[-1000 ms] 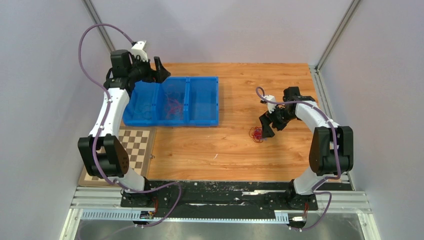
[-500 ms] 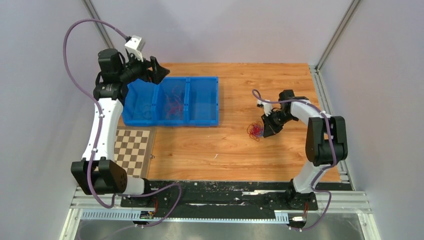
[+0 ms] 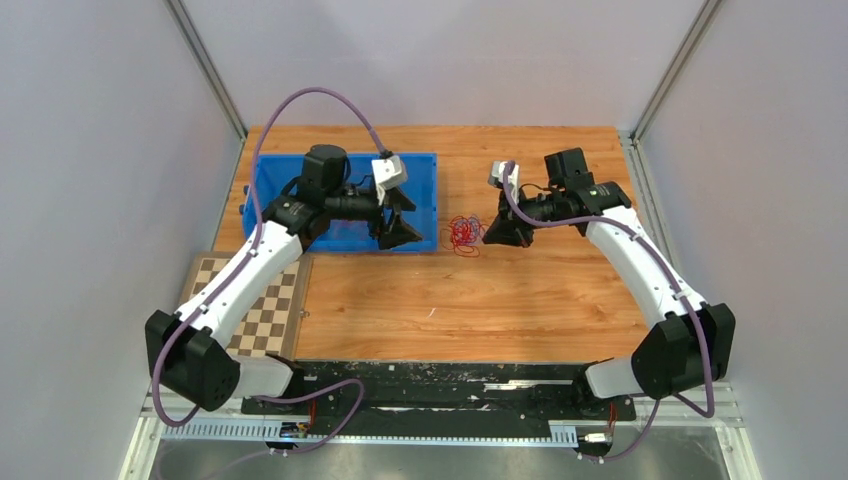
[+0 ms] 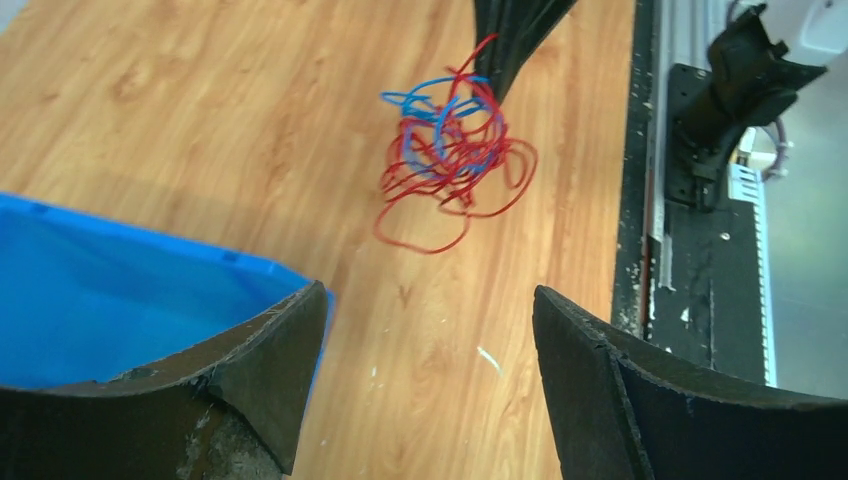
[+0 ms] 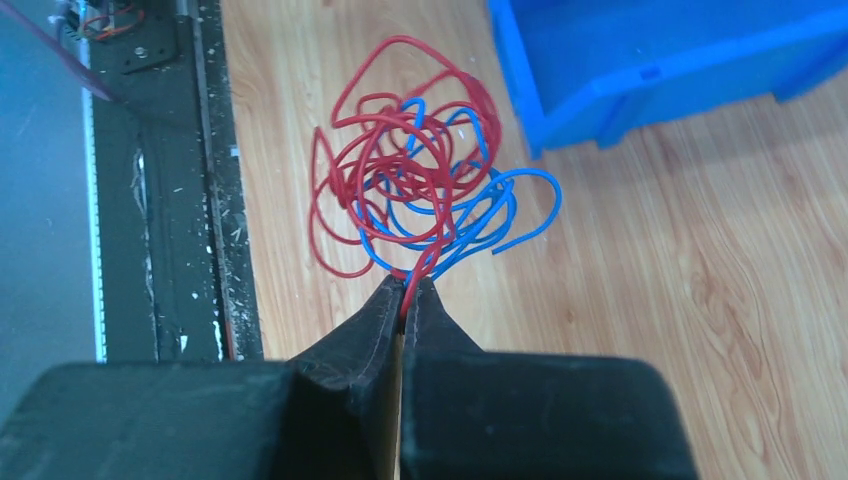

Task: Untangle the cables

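The tangle (image 5: 420,190) of red and blue cables hangs just beside the bin's (image 3: 425,165) right end, one knotted clump with the two colours looped through each other. The right gripper (image 5: 405,290) is pressed together on a red strand at the clump's edge. On the bin's side of the tangle, the left gripper (image 4: 428,300) is spread wide and faces it, touching nothing. Whether the clump touches the surface (image 3: 480,300) is unclear. The untangling looks barely begun: no cable is free, and all the separating remains.
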Controlling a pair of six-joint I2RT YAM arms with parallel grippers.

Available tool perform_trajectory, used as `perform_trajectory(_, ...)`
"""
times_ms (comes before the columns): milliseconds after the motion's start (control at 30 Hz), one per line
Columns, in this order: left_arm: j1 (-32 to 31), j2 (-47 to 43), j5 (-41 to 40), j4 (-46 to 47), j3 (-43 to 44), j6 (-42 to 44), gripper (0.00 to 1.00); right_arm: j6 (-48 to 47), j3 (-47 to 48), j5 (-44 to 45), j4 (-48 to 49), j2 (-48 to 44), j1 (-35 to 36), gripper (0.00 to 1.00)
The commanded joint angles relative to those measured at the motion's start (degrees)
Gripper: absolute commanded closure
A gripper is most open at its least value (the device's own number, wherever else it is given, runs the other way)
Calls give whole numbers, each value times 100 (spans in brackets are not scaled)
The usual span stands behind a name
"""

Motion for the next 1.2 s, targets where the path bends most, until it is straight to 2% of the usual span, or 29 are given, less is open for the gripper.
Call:
perform_trajectory(0,-506,70,78,273,9,264,19,93,332,-407,24,-250,320,100)
perform_trajectory(100,-795,86,-124,291,-106,536,25,115,349,-333,42,-395,557,100)
perform_trajectory(233,-839,198,-344,268,-311,737,27,149,308,-215,114,-583,810,100)
perform_trajectory(433,-840,236,-529,318,-587,1143,15,293,306,-129,180,-791,1061,100)
perform_trajectory(600,-844,269,-268,514,-695,1115,10,370,280,0,237,-889,1200,100)
perform_trajectory(700,-842,267,35,576,-679,1023,22,413,298,105,263,-904,1202,100)
perform_trajectory(800,-846,174,540,479,-718,1093,45,397,308,250,275,-926,1207,100)
perform_trajectory(867,-840,132,726,423,-765,1139,56,386,306,282,305,-963,1208,100)
perform_trajectory(900,-840,128,794,405,-781,1152,58,400,304,261,339,-979,1203,100)
perform_trajectory(967,-844,140,844,348,-783,1136,47,451,294,216,415,-1020,1210,100)
perform_trajectory(1000,-845,159,843,351,-778,1083,31,476,295,202,439,-1030,1209,100)
perform_trajectory(1067,-845,186,799,421,-785,987,20,500,311,173,458,-1029,1204,100)
perform_trajectory(1167,-841,253,743,516,-738,855,22,509,340,139,477,-1043,1203,100)
